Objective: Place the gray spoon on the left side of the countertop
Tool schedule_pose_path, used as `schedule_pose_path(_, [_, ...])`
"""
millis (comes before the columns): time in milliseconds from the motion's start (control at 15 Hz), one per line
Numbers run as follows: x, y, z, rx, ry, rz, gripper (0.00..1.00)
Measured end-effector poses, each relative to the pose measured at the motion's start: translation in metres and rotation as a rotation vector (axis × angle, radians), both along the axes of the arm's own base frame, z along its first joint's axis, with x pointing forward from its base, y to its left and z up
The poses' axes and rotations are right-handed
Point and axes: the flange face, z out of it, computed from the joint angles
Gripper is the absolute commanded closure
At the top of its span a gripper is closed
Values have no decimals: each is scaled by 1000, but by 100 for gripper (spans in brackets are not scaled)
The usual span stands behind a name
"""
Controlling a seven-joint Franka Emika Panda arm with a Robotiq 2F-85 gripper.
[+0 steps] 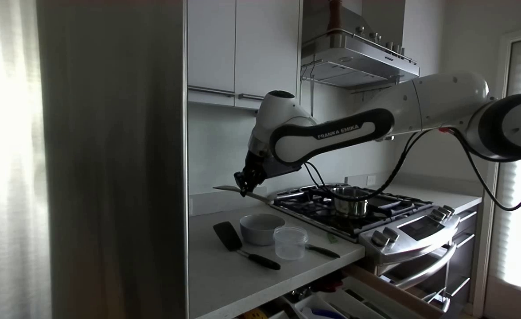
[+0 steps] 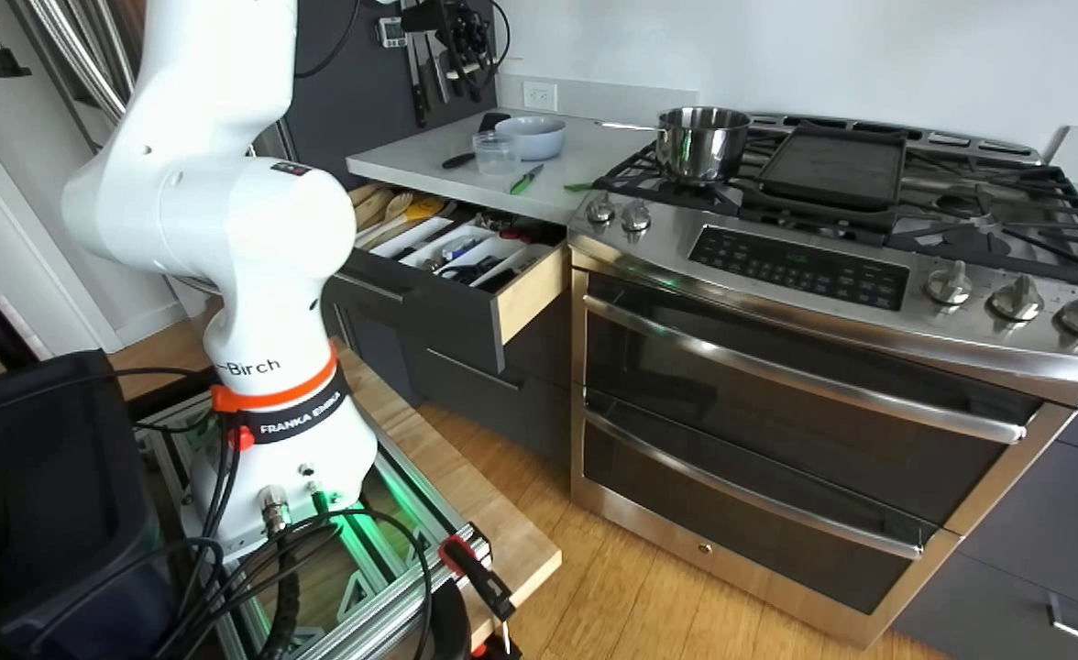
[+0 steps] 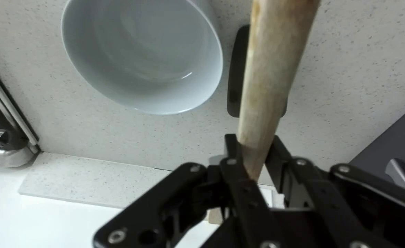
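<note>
Nearest me, the drawer (image 2: 455, 317) juts out. Behind it on the countertop (image 1: 225, 288): black spatula (image 1: 228, 236) and clear tub (image 1: 289, 246), side by side, then the bowl (image 1: 260, 235). Farther in, gripper (image 3: 253, 148) clamped around the pale tan wooden spoon (image 3: 274, 69) about mid-length, holding it in the air above the countertop. Beyond: steel pot (image 2: 699, 151) on the stove (image 2: 800, 266).

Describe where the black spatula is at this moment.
In an exterior view, the black spatula lies on the countertop, left of the pale bowl, its handle near the clear container.
</note>
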Motion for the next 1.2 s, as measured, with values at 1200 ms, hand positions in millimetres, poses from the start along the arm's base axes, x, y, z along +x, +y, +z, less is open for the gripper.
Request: schedule_pose_path(1200, [-29,95,-114,-27,183,155,94])
